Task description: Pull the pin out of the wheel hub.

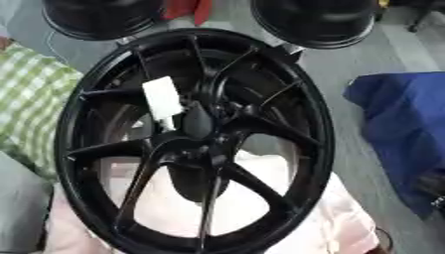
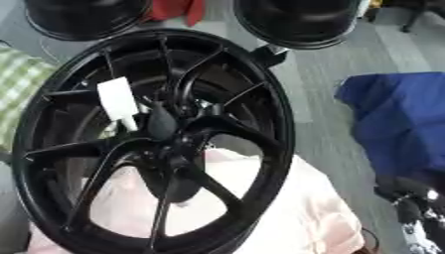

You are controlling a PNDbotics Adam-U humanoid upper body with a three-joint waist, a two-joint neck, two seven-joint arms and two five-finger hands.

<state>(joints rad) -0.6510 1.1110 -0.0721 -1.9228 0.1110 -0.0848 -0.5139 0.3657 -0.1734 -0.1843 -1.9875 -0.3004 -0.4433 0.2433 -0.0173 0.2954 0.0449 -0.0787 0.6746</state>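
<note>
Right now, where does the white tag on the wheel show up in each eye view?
Left eye view: the white tag sits upper left of the picture's centre, against the black wheel spokes just above the hub.
Right eye view: the white tag lies further left, well left of centre, at a similar height.
Shared landmark: the blue cloth at the right edge of both views.

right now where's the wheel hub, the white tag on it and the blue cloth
wheel hub (image 1: 198, 124): left eye view, black centre where spokes meet
white tag (image 1: 162, 96): left eye view, middle of its flat face
blue cloth (image 2: 396, 119): right eye view, its upper fold
</note>
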